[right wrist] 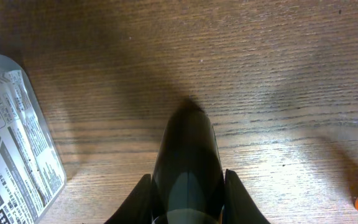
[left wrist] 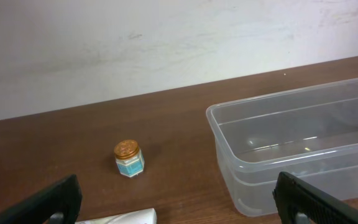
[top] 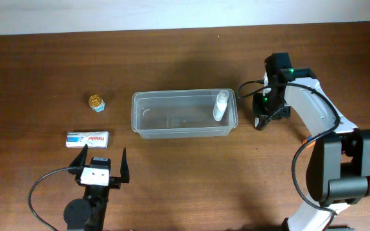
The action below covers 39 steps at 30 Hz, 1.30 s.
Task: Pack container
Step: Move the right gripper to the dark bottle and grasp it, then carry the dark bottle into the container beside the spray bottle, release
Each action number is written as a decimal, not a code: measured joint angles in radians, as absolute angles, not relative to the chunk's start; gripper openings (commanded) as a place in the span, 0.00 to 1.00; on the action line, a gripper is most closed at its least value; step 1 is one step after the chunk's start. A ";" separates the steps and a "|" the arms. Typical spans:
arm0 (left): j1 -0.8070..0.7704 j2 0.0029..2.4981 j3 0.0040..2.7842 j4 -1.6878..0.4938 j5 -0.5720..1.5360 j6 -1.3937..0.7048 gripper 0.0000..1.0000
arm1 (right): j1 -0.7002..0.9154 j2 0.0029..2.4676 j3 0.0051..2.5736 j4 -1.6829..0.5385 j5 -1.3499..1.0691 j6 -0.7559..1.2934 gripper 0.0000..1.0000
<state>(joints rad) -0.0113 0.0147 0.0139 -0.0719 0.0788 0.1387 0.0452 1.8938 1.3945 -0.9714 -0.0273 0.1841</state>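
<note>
Container (top: 178, 119): middle of the surface (top: 191, 179), a clear tub whose left part is bare.
Bottle (top: 220, 106): white, upright inside the container at its right end.
Right arm (top: 304, 102): just beside the container's right end; jaws closing on a dark, rounded object, over the wood.
Left arm (top: 95, 192): near-left; jaws spread wide, empty.
Box (top: 87, 138): lying flat just beyond the left jaws.
Jar (top: 96, 101): gold-lidded, farther back.
Step, likely: put the dark object into the container. Close the right jaws on it, lift clear of the rim, release over the bare left part.
</note>
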 measured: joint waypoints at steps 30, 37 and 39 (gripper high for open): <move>-0.011 0.015 0.014 -0.072 0.079 0.139 1.00 | 0.194 1.622 1.829 -1.298 -0.056 0.197 0.17; -0.011 0.015 0.014 -0.072 0.079 0.139 0.99 | 0.394 1.610 1.833 -1.194 -0.069 0.247 0.18; -0.011 0.015 0.014 -0.072 0.079 0.139 0.99 | 0.436 1.621 1.833 -1.164 -0.060 0.266 0.18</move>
